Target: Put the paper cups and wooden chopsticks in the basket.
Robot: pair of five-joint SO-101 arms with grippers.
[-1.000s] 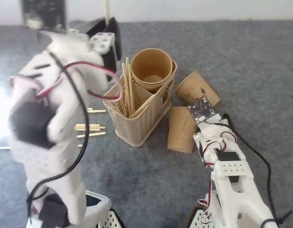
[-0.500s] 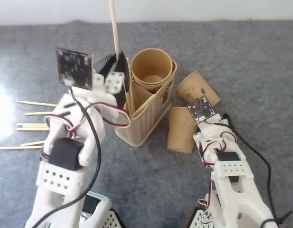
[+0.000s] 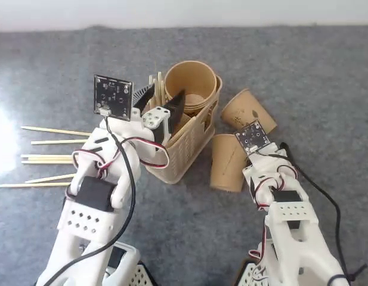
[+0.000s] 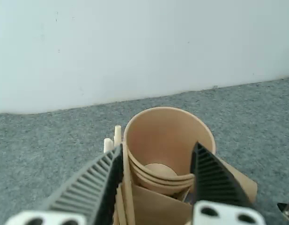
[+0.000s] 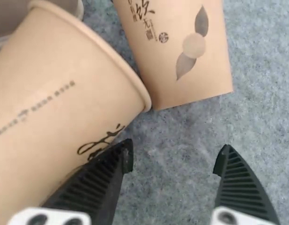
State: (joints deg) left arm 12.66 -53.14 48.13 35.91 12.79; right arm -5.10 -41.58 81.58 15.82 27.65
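left tool now hangs spread and empty right over the basket, so the chopstick it held upright half a second ago is dropped in. loose chopsticks wait well off beside it on the tabletop. right tool, spread too, sits at two tipped cups.
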